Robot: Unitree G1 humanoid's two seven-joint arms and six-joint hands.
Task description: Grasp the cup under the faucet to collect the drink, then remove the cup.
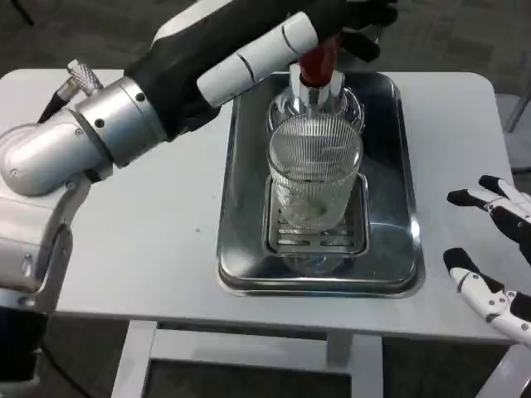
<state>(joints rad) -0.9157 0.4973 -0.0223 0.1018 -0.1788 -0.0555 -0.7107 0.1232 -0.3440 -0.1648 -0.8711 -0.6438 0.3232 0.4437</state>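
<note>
White tabletop [141,249] carries, at its near right edge, the right hand [489,249], fingers spread apart and holding nothing, well clear of the steel drip tray [241,207]. On the tray's slotted grate [319,240] stands the ribbed glass cup [315,178], upright, directly below the faucet [314,91]. Farther back the left hand [274,37] reaches across to the red tap lever [319,54] (whether its fingers clasp the lever I cannot tell).
</note>
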